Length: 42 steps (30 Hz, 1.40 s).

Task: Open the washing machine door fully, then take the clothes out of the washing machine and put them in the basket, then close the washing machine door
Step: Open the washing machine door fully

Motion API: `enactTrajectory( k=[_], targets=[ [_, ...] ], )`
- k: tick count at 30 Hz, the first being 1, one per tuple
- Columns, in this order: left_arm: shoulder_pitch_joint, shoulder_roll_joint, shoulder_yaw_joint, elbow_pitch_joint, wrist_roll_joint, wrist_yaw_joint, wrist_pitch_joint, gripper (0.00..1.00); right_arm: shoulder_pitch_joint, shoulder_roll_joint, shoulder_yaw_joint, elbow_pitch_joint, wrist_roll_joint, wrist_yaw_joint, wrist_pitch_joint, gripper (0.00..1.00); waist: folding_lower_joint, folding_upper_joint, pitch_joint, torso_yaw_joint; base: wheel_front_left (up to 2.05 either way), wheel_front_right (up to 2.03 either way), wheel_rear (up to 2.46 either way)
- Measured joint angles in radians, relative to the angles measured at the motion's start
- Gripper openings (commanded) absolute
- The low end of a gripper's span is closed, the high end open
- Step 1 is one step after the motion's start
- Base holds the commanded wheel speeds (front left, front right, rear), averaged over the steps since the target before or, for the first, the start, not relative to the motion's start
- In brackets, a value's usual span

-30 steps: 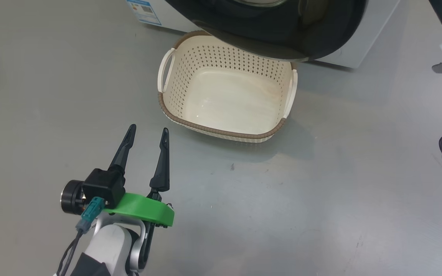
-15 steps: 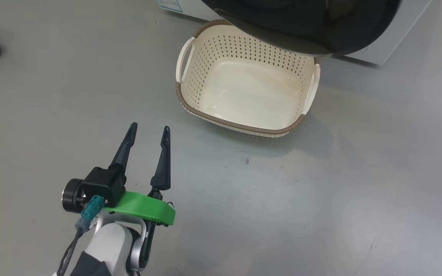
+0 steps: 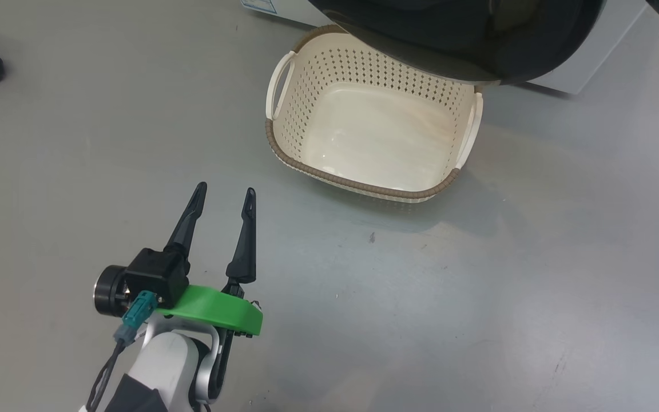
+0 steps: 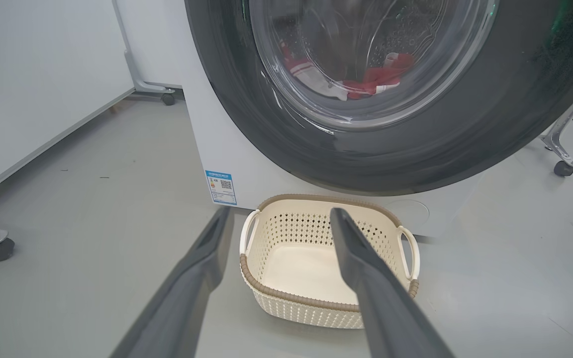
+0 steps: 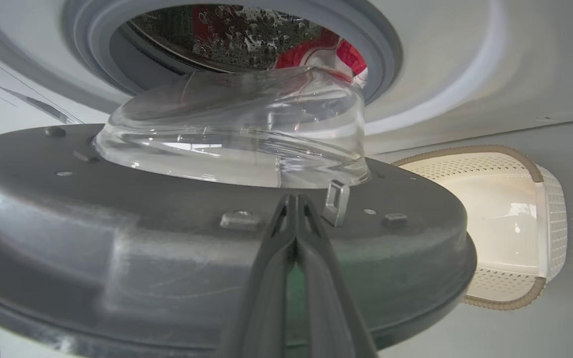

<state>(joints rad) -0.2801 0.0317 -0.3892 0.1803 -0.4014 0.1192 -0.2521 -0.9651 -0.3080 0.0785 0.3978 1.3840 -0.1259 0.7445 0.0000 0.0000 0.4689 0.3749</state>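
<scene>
Right gripper [image 5: 294, 198], pinched shut and empty, points at the inner rim of the washing machine door [image 5: 117, 248]

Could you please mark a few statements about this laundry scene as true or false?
1. The basket is empty. True.
2. The left gripper is shut. False: its fingers stand apart.
3. Red and white clothes lie inside the washing machine. True.
4. The right gripper holds a garment. False: its fingers are shut on nothing, near the door's inner face.
5. The door is shut tight. False: it stands ajar.
</scene>
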Motion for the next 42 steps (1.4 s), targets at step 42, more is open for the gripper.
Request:
enactTrajectory(
  k=[42],
  targets=[
    [0.010, -0.001, -0.011, 0.027, 0.015, 0.000, 0.000, 1.00, 0.074, 0.151, -0.024, 0.239, 0.235, -0.002, 0.251, 0.00, 0.0000, 0.0000, -0.091, 0.024, 0.00, 0.00, 0.00]
  ],
)
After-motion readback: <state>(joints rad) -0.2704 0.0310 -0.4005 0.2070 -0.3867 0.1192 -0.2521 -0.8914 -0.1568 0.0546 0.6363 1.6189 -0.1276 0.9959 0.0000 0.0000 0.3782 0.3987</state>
